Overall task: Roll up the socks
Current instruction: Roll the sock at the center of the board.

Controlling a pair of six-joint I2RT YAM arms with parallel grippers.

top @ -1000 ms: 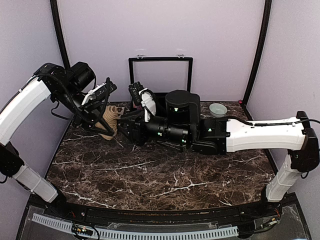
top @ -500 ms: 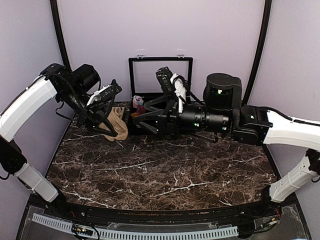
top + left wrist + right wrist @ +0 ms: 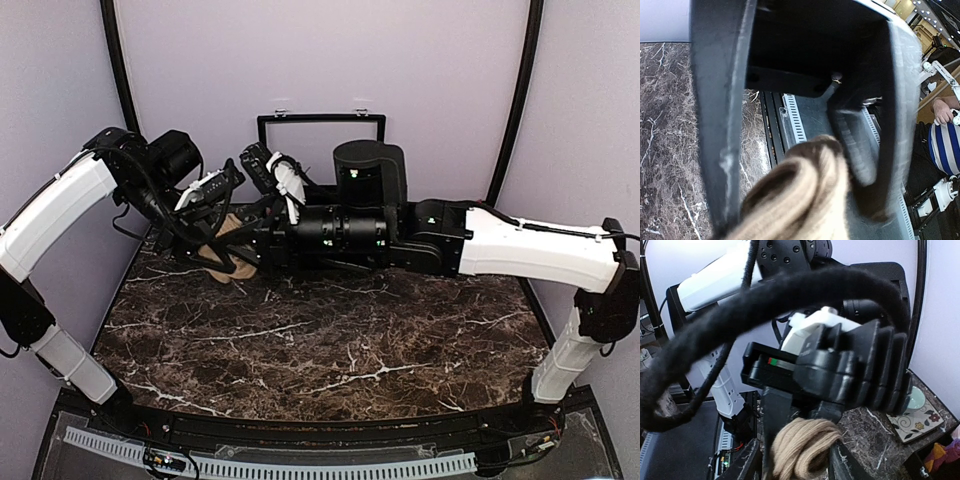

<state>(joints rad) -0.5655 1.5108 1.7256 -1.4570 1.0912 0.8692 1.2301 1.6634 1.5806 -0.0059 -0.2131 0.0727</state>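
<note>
only the right wrist view shows bowl (image 3: 914, 399) and tan sock (image 3: 802, 450) together.

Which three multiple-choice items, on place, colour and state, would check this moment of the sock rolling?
1. Where is the tan sock? A: over the table, far left. B: near-right corner. C: near edge, centre.
2. What colour is the held sock? A: red. B: tan. C: blue.
3. How is the left hand? A: wide open, empty. B: shut on the sock. C: out of view.
Key: A, the top view shows it at the far left; B, both wrist views show tan knit; B, the sock is pinched in it.
</note>
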